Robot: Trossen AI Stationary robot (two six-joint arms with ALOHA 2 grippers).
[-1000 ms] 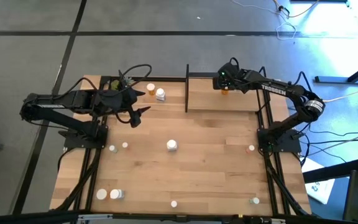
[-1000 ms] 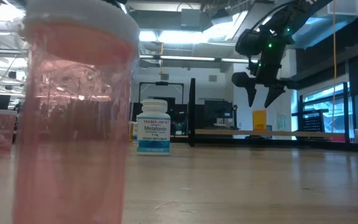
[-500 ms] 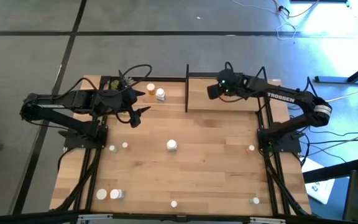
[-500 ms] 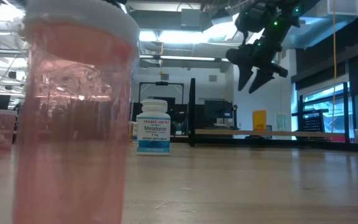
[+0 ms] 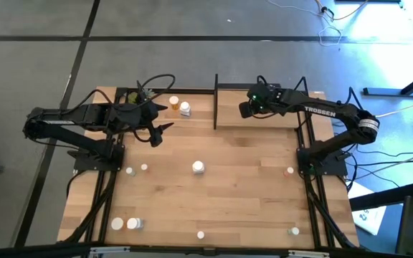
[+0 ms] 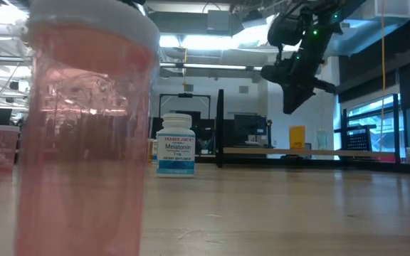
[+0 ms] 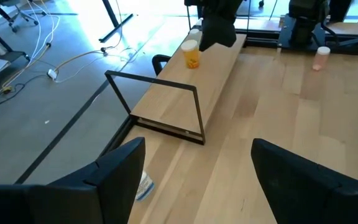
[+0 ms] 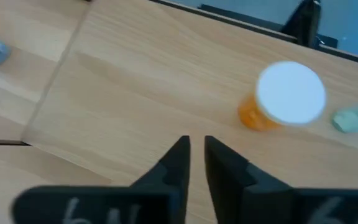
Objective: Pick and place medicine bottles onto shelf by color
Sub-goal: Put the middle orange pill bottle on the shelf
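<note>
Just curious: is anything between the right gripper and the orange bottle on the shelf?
No. In the right wrist view, only bare shelf lies between the right gripper and the orange bottle.

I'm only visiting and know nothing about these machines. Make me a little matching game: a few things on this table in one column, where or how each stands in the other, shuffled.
Things:
1. orange bottle
2. Melatonin bottle
3. right pincer
4. left pincer

Places or states:
A. open, near the table's left back corner
B. standing on the shelf
C. nearly shut, empty, above the shelf
D. mid-table, upright

Pairs: 1-B, 2-D, 3-C, 4-A
</note>
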